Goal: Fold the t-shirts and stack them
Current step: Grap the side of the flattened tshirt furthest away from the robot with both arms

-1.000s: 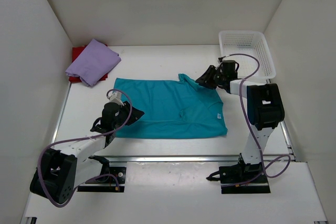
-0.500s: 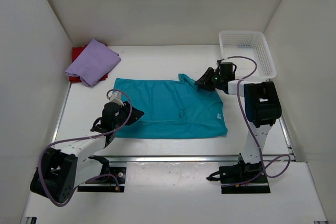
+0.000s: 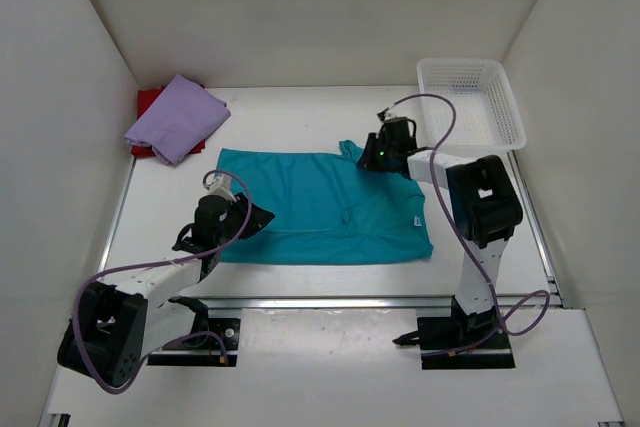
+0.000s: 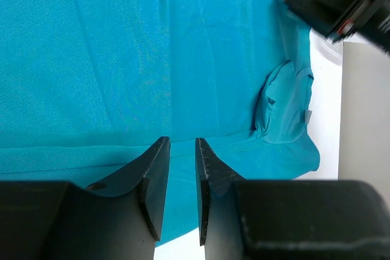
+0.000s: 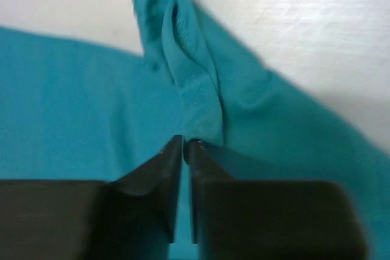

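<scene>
Right pincer [image 5: 184,142] nearly closed, at teal t-shirt [image 5: 73,101] sleeve.

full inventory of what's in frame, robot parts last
teal short-sleeved cloth t-shirt: 1, teal, spread flat mid-table
lavender cloth t-shirt: 1, lavender, folded, far-left corner, lying on the red one
red cloth t-shirt: 1, red, mostly hidden beneath the lavender one
white plastic mesh basket: 1, white, far-right corner
white table: 1, white, under everything
left gripper: 1, black, jaws slightly apart at the teal shirt's left edge
right gripper: 1, black, at a raised fold at the teal shirt's far edge
</scene>
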